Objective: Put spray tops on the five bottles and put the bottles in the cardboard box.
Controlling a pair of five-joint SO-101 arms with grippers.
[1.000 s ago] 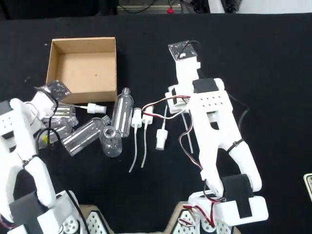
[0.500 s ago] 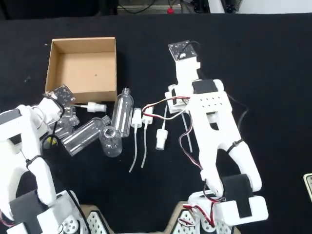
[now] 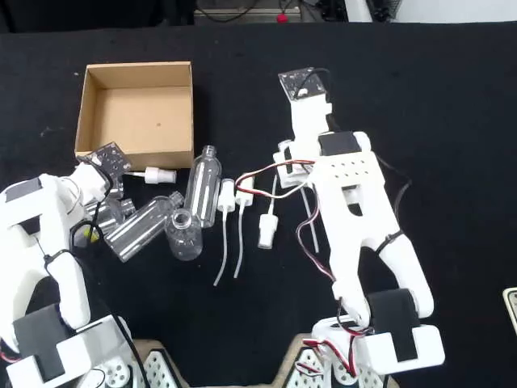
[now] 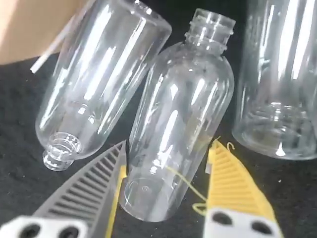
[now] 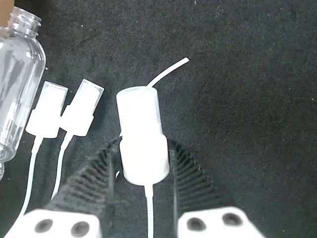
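The cardboard box (image 3: 137, 113) stands open at the back left. Several clear bottles without tops lie in front of it, among them one bottle (image 3: 202, 184) and another (image 3: 144, 225); a third (image 3: 183, 234) stands upright. My left gripper (image 3: 109, 198) (image 4: 168, 148) is open, its fingers close on either side of a lying bottle (image 4: 178, 124). My right gripper (image 3: 284, 162) (image 5: 144, 145) is shut on a white spray top (image 5: 141, 129) held above the black cloth. Two more spray tops (image 5: 47, 116) (image 5: 81, 114) lie side by side nearby.
One loose spray top (image 3: 157, 176) lies by the box's front wall and another (image 3: 268, 230) lies near the right arm's red and white cables (image 3: 266, 171). Two bottles (image 4: 99, 84) (image 4: 277, 74) flank the one between my left fingers. The right half of the cloth is bare.
My left arm has swung toward the box and the bottle pile, bringing its gripper over the leftmost bottles. The right arm and the spray tops have stayed put.
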